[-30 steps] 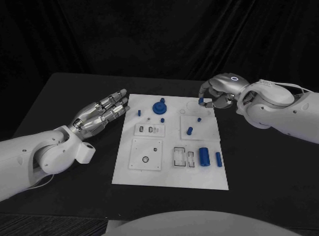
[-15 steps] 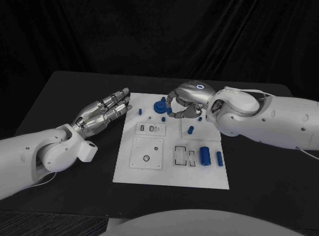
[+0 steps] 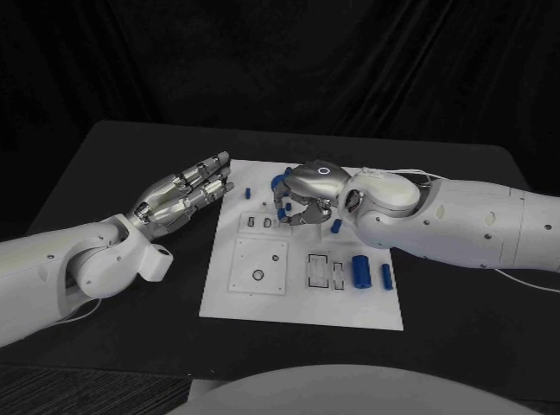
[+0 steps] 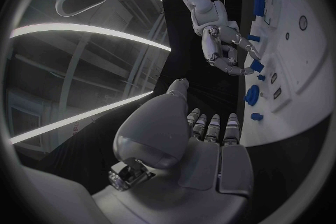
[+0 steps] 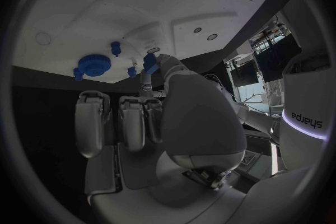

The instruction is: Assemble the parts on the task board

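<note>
The white task board (image 3: 262,298) lies in the middle of the black table (image 3: 118,164), its long axis running from near to far.

The right hand (image 3: 308,201) hangs over the far middle of the board. Its fingers are curled downward, and the right wrist view shows a small blue part (image 5: 150,61) pinched at the tips of the thumb and a finger, well above the white surface. The long axis of that part cannot be told.

Just beside it on the board stand a round blue knob (image 5: 92,64) and short blue pegs (image 5: 115,47).

The left hand (image 3: 181,194) hovers over the table just left of the board's far left corner. It is released, holding nothing, with its fingers straight, close together and pointing toward the far right.

On the near right of the board lie 2 blue cylinders, a thick one (image 3: 359,275) and a thinner one (image 3: 384,277), side by side, each with its long axis running near to far. Left of them are rectangular slots (image 3: 317,271), and further left is a square plate with a round hole (image 3: 255,277).
</note>
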Controlling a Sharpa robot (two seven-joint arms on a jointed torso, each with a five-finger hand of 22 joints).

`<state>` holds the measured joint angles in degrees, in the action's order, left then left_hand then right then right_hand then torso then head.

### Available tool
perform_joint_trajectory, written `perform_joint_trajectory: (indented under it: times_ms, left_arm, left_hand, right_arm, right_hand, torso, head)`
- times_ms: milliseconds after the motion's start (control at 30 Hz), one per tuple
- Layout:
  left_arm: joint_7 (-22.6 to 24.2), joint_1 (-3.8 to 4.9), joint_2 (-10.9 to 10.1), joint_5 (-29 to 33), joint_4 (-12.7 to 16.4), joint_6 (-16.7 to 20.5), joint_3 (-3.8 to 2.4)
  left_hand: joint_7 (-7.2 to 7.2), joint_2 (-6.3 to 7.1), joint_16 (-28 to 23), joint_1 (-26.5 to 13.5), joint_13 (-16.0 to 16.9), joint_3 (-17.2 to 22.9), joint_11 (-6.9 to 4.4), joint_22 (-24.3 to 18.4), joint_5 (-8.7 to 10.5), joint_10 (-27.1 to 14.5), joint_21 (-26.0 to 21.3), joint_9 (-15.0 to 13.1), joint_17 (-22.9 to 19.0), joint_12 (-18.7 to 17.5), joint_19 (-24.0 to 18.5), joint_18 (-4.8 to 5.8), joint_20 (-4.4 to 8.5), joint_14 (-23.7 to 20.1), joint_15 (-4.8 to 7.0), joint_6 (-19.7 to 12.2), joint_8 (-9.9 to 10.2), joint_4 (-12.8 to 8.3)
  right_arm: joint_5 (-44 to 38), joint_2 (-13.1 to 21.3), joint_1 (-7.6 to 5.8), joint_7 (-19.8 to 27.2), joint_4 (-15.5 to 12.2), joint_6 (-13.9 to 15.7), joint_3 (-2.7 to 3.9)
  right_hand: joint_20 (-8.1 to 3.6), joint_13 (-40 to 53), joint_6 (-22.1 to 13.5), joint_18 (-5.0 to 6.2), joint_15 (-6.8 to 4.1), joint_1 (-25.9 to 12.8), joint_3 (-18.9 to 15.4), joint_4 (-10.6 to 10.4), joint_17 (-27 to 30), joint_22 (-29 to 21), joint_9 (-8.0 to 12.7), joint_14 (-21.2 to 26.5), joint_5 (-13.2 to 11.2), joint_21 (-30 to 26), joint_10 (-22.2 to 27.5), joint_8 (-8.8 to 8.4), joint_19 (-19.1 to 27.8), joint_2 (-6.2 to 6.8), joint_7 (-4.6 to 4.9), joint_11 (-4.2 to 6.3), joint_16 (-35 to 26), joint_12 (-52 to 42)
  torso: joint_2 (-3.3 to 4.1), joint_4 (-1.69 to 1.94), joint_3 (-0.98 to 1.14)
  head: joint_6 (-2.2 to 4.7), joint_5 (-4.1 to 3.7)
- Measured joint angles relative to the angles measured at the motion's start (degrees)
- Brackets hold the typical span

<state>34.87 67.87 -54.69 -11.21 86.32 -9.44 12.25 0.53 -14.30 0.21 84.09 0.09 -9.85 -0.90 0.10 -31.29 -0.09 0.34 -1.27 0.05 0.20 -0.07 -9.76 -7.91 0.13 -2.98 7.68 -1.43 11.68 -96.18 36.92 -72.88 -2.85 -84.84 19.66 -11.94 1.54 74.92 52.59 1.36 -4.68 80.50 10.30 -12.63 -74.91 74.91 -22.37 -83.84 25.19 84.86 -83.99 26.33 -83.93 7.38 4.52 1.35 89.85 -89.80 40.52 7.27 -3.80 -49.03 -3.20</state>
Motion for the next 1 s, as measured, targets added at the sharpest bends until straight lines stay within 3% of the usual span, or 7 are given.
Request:
perform_joint_trajectory:
  times_ms: [67, 533, 1000]
  left_arm:
    - [-0.03, 0.0, 0.08, 0.0, 0.0, 0.0, 0.0]
    - [-0.13, 0.0, 0.42, 0.0, -0.19, -0.05, 0.0]
    - [-0.23, 0.0, 0.75, 0.0, -0.39, -0.24, 0.0]
  left_hand:
    - [0.0, 0.0, 0.0, 0.0, 0.0, 0.0, 0.0, 0.0, 0.0, 0.0, 0.0, 0.0, 0.0, 0.0, 0.0, 0.0, 0.0, 0.0, 0.0, 0.0, 0.0, 0.0]
    - [0.0, 0.0, 0.0, 0.0, 0.0, 0.16, 0.19, -0.04, 0.0, 0.2, 0.0, 0.0, 0.02, 0.0, 0.22, 0.0, -0.22, 0.0, 0.0, 0.0, 0.0, -0.16]
    - [0.0, 0.0, 0.0, 0.0, -0.03, 0.32, 0.19, -0.04, 0.0, 0.2, 0.0, 0.0, 0.04, 0.0, 0.22, 0.0, -0.21, 0.0, 0.0, 0.0, 0.0, -0.32]
  right_arm:
    - [-0.15, -0.26, 0.15, -0.19, 0.24, -0.38, 0.01]
    - [-0.56, -1.02, 0.82, -1.28, 0.64, -2.15, 0.02]
    - [-1.2, -0.91, 0.96, -2.82, 0.63, -3.4, 0.02]
  right_hand:
    - [0.0, 0.0, 0.0, 0.0, 0.15, -0.13, 0.0, 0.0, 0.0, 0.03, 0.0, -0.15, 0.0, -0.33, -0.01, -0.34, 0.0, -0.13, 0.0, -0.42, 0.0, 0.0]
    - [0.21, 0.0, 0.02, 0.0, 0.15, -0.15, 0.07, 0.25, 0.0, 0.03, 0.0, -0.15, -0.02, -0.56, 0.0, -0.72, -0.21, -0.12, -0.04, -0.42, 0.0, 0.0]
    - [0.41, -0.01, 0.01, 0.0, 0.51, -0.34, 0.23, 0.56, 0.0, 0.02, 0.02, -0.11, 0.54, -1.41, 0.01, -1.84, 0.0, -0.14, -0.05, -0.82, 0.0, 0.0]
  torso:
    - [0.01, 0.0, 0.02]
    - [-0.08, -0.05, -0.02]
    - [-0.11, -0.02, 0.04]
  head:
    - [-0.01, -0.1]
    - [-0.36, 0.2]
    - [-0.53, -0.03]
